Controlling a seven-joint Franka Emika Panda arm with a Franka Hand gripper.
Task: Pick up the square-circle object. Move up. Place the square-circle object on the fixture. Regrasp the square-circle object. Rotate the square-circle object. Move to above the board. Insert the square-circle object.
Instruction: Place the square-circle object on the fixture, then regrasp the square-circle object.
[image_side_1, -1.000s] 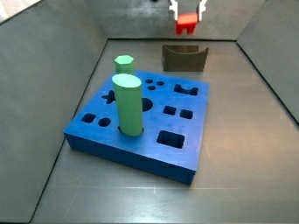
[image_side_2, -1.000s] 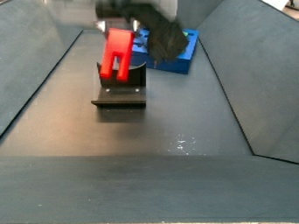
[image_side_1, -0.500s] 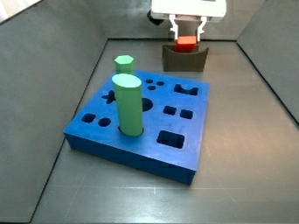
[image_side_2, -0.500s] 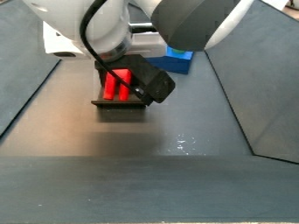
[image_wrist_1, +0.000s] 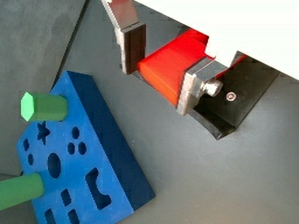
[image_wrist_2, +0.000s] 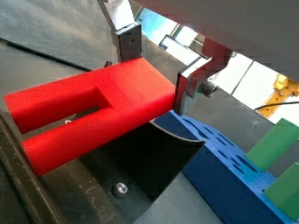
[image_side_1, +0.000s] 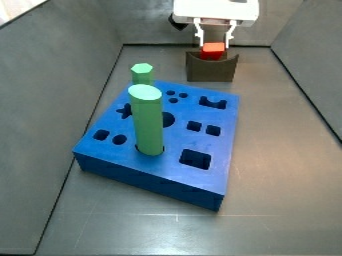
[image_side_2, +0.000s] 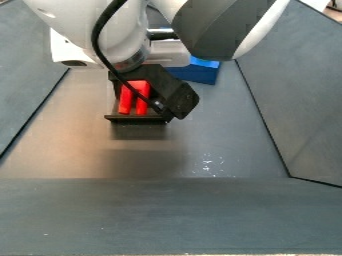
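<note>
My tool (image_wrist_1: 162, 68) is clamped on the square-circle object (image_wrist_2: 87, 109), which sits between my fingers (image_wrist_1: 132, 45) in the fixture (image_side_1: 211, 67) notch.

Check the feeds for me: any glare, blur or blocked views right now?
In a side view the arm's bulk hides part of the fixture and a cable crosses the red peg, with floor glare nearby. Both wrist views are sharp: the claw straddles the peg; bright background shows behind it.
</note>
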